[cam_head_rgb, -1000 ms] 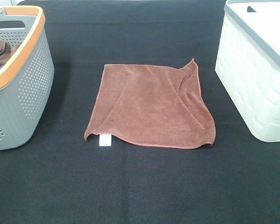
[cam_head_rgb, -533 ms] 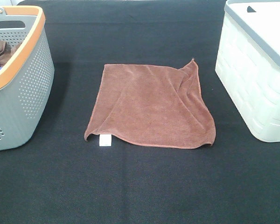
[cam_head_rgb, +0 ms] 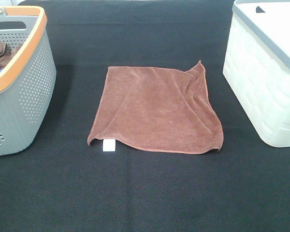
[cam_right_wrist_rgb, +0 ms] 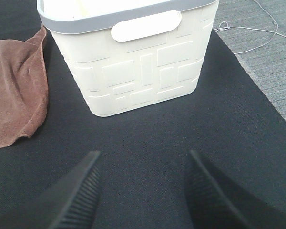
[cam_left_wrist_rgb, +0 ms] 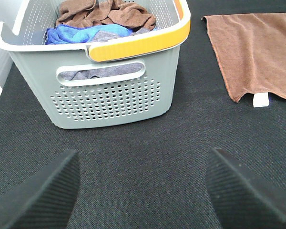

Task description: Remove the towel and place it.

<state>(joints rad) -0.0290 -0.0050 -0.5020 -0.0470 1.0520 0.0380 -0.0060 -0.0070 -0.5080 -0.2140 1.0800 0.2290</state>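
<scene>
A brown towel (cam_head_rgb: pixel 157 110) lies spread flat on the black table between two baskets, with a small white tag (cam_head_rgb: pixel 108 145) at its near left corner. It also shows in the left wrist view (cam_left_wrist_rgb: pixel 257 52) and the right wrist view (cam_right_wrist_rgb: pixel 14 90). My left gripper (cam_left_wrist_rgb: pixel 140 186) is open and empty, high over the table in front of the grey basket. My right gripper (cam_right_wrist_rgb: pixel 140 191) is open and empty in front of the white basket. Neither gripper shows in the exterior view.
A grey perforated basket with an orange rim (cam_head_rgb: pixel 26 87) stands at the left and holds brown and blue cloths (cam_left_wrist_rgb: pixel 100 21). A white basket with a grey rim (cam_head_rgb: pixel 266 82) stands at the right. Cables (cam_right_wrist_rgb: pixel 257 31) lie on the floor beyond the table edge.
</scene>
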